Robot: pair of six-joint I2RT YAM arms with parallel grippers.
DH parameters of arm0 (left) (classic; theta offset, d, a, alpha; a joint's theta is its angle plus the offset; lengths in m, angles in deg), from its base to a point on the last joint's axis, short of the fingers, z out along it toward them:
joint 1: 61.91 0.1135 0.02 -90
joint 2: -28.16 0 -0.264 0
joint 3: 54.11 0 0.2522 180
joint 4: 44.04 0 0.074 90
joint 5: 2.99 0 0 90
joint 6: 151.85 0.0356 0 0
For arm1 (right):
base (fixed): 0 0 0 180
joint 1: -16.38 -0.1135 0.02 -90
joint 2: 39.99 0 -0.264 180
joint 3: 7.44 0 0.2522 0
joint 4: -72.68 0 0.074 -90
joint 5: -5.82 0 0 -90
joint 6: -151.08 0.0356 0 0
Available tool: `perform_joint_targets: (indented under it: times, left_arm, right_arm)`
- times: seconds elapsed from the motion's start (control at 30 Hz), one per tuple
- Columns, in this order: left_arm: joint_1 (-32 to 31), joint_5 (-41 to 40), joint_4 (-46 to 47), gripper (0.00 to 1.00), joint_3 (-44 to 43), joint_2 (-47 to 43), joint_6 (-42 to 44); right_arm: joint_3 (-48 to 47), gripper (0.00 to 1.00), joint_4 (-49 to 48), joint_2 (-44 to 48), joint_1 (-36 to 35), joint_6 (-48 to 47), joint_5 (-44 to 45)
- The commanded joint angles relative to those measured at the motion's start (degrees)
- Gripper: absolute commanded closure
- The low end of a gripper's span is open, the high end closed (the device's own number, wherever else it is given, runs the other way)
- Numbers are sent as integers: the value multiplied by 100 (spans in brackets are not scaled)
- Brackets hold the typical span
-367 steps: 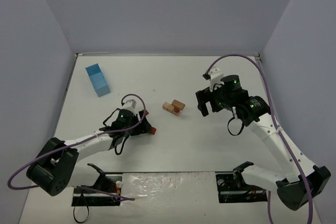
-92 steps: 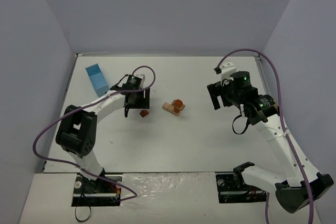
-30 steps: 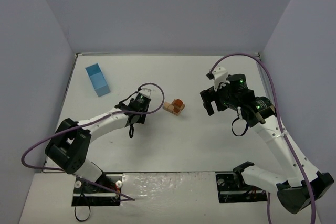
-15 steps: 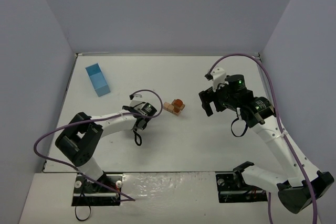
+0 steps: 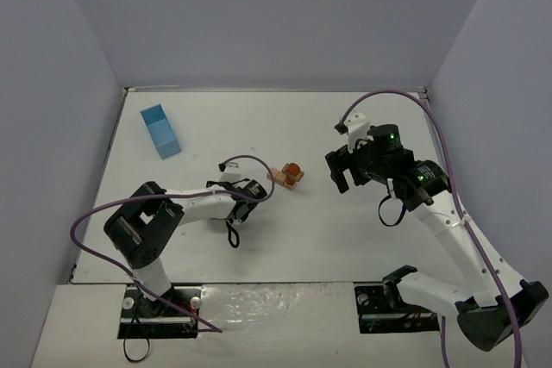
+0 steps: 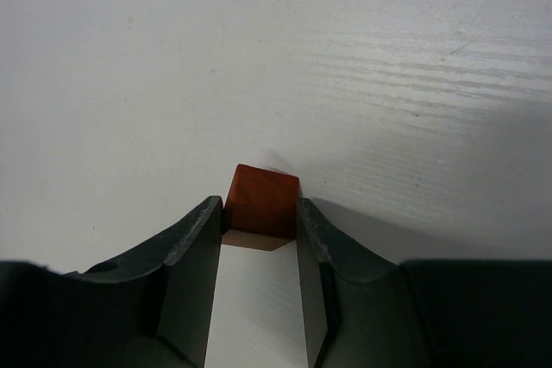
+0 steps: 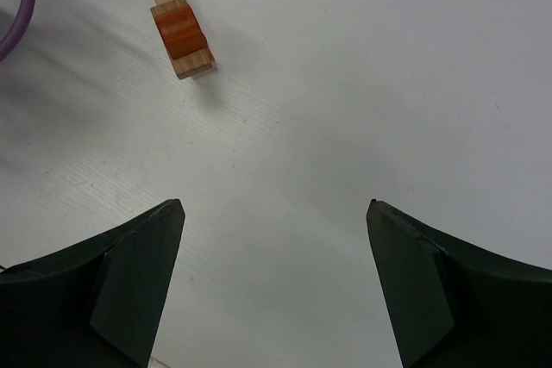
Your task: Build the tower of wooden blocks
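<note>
White tabletop [image 5: 345, 239] across the middle of the overhead view, walled by pale grey panels. From lower right up to centre right, the right arm [image 5: 457, 239], bent inward. From lower left toward centre, the left arm [image 5: 194, 202], stretched low along the surface. In the upper left, a light-blue box [image 5: 161, 131], well apart from everything else and no part of the job.

At centre right overhead, the right gripper [image 5: 338, 171], spread wide and empty, nothing but bare table between its fingers [image 7: 138, 256] in the wrist view. Just left of centre, the left gripper [image 5: 259, 190], narrowed down and pinching one reddish-brown block [image 6: 261, 206] by two opposite side faces. Whether lifted or resting on the table: cannot tell.

Near centre overhead, and upper left in the right wrist view, the wood block tower [image 5: 287, 175]: a small cluster of tan pieces with a reddish one on top, just right of the left gripper.

Probably light, rigid, smooth-faced wood. No give under the pads, likely to twist or skid if squeezed off-centre, easy to knock over once stacked. Best taken across parallel flat faces at mid-height with a light squeeze, then set down square and released gently.
</note>
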Motion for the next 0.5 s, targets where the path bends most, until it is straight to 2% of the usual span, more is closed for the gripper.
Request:
perform_joint_targets:
  times: [0.0, 0.13, 0.27, 0.47]
  left_arm:
    - [-149, 435, -41, 77, -91, 19, -475]
    - [-227, 456, -79, 73, -111, -56, -509]
    - [-287, 476, -143, 64, -193, -39, -571]
    - [-381, 505, -209, 56, -282, -77, -632]
  right_arm:
    - [-11, 16, -262, 63, -80, 26, 79]
    - [5, 16, -266, 72, -97, 23, 95]
    - [15, 16, -264, 72, -109, 23, 105]
    - [28, 16, -263, 77, -133, 23, 110]
